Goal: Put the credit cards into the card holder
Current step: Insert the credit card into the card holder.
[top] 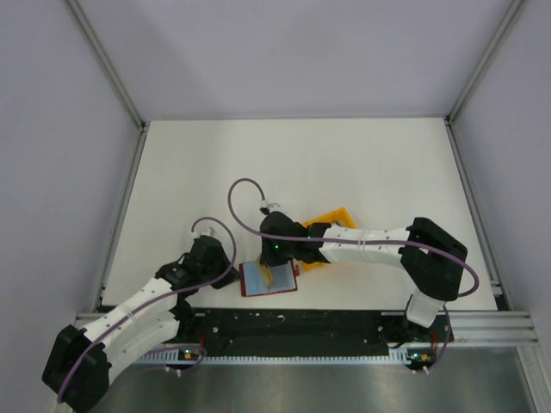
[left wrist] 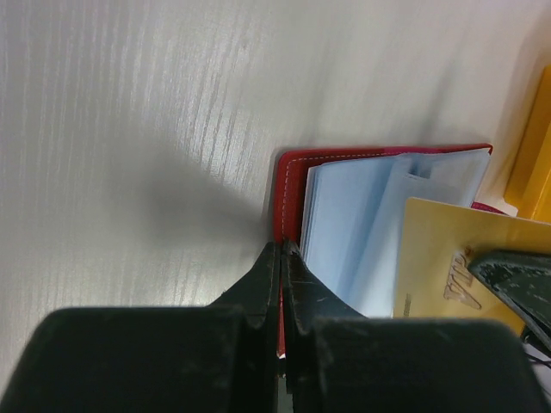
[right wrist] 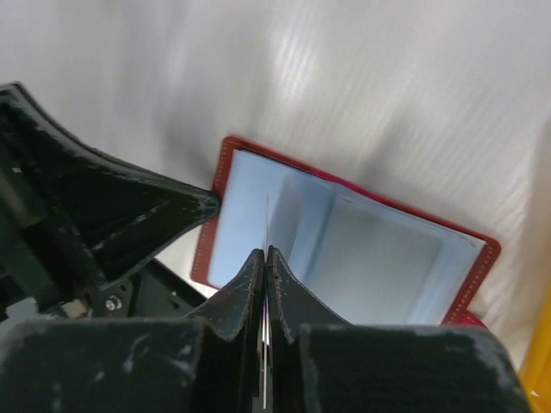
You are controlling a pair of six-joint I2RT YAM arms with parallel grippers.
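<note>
The dark red card holder [top: 256, 280] lies open near the front edge, its light blue plastic sleeves [left wrist: 353, 219] facing up. My left gripper [left wrist: 281, 249] is shut on the holder's red left edge [left wrist: 291, 185] and pins it at the table. My right gripper [right wrist: 265, 252] is shut on one credit card [right wrist: 267, 219], seen edge-on, just above the sleeves [right wrist: 370, 258]. In the left wrist view that card [left wrist: 443, 258] shows a gold face with lettering, tilted over the holder. Other credit cards show partly in the yellow bin.
A yellow plastic bin [top: 331, 228] sits just behind and right of the holder, partly under the right arm; its edge shows in the left wrist view [left wrist: 535, 146]. The left gripper's finger [right wrist: 164, 215] lies close to the left of the right gripper.
</note>
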